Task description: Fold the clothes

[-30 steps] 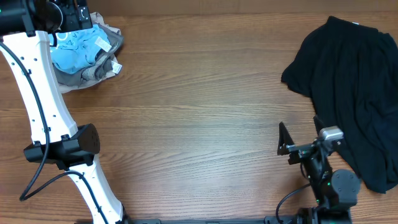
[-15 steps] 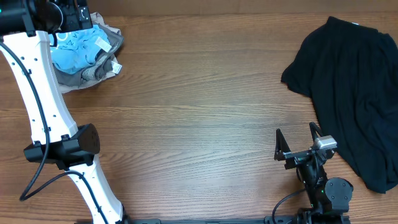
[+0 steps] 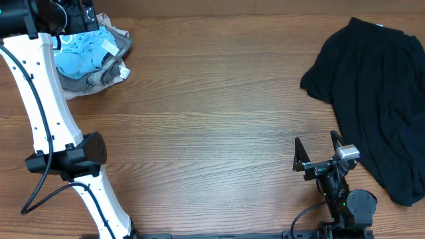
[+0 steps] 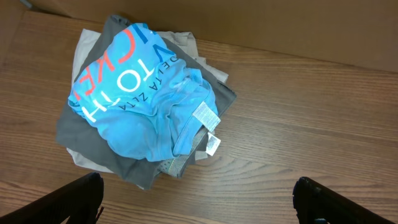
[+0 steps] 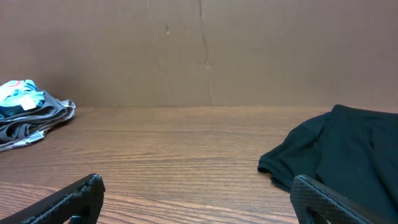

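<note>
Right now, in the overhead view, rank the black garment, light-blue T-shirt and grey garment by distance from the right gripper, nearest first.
1. black garment, just right of the right gripper.
2. light-blue T-shirt and grey garment, stacked far back-left: too close to call.

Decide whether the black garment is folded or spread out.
Spread out, not folded: the black garment lies loose and rumpled across the table, with wrinkles and an uneven outline.

The worktop (image 3: 212, 119) is brown wood with a long horizontal grain. Behind it stands a plain brown wall (image 5: 124, 50) with one thin vertical seam (image 5: 201, 37). The light is soft and even.
</note>
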